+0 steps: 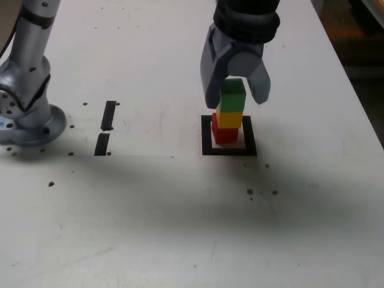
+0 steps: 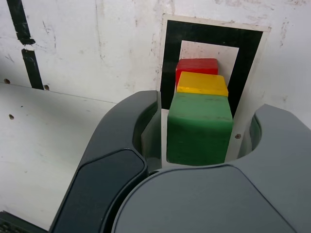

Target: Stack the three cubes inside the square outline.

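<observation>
Between open jaws, green cube (image 2: 199, 128).

"Where's the free room from your seat?"

"I see bare white tabletop (image 1: 132, 228) all round the black square tape outline with the white centre (image 1: 251, 135); nothing stands on it toward the exterior view's bottom."

"And what blocks me?"

"Inside the outline, my way is barred by a solid red cube (image 1: 225, 132), a yellow cube (image 1: 230, 119) on it and a green cube (image 1: 233, 95) on top, between my grey gripper's (image 1: 237, 99) parted jaws. I see gaps beside the green cube."
</observation>
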Action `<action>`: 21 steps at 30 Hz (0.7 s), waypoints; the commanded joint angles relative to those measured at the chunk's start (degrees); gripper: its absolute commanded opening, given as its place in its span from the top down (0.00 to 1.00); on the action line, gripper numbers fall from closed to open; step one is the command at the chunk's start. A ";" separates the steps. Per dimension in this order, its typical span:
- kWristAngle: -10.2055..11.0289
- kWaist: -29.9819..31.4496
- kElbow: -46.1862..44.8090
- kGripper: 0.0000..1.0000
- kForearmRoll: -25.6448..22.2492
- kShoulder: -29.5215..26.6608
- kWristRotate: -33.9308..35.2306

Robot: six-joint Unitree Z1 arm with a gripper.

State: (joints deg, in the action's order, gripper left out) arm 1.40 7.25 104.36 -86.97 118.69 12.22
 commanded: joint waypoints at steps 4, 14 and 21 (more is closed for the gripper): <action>0.25 0.00 -1.02 0.11 1.16 0.10 -0.42; 1.89 -0.04 -1.84 0.00 -2.29 -8.88 -0.67; 2.69 -1.60 -9.99 0.00 -5.48 -22.34 -6.35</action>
State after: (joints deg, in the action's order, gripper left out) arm 3.85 6.11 95.49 -91.85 100.18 6.45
